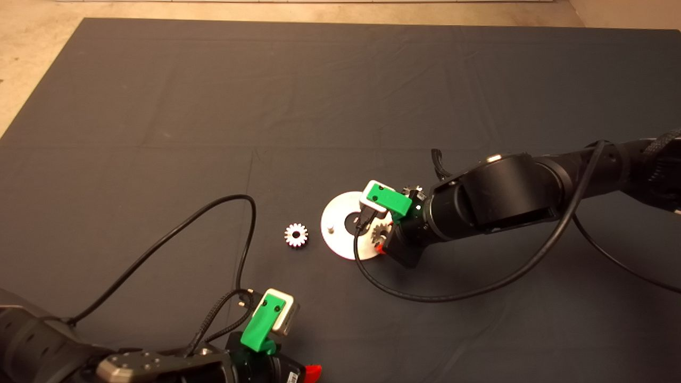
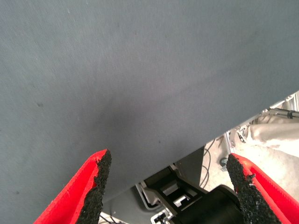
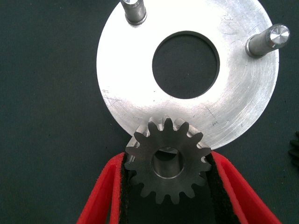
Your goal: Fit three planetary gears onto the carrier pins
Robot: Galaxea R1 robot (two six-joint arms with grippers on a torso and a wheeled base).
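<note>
The shiny round carrier disc point(image 3: 126, 79) lies on the dark mat, and two of its carrier pins point(image 3: 133, 11) point(image 3: 272, 39) stand bare. My right gripper point(image 3: 167, 161) is shut on a planetary gear point(image 3: 167, 184), held flat over the disc's near rim, where no third pin shows. From above, that gear point(image 1: 380, 232) sits at the right edge of the disc point(image 1: 340, 213), under the right gripper point(image 1: 379, 243). A second gear point(image 1: 296, 234) lies on the mat left of the disc. A third gear point(image 1: 412, 190) peeks out behind the right wrist. My left gripper point(image 2: 168, 168) is open and parked at the lower left.
A black cable point(image 1: 239, 255) loops over the mat between the left arm and the loose gear. Another cable point(image 1: 452, 295) hangs from the right wrist in front of the disc. Past the mat's edge, the left wrist view shows floor and frame parts point(image 2: 261, 135).
</note>
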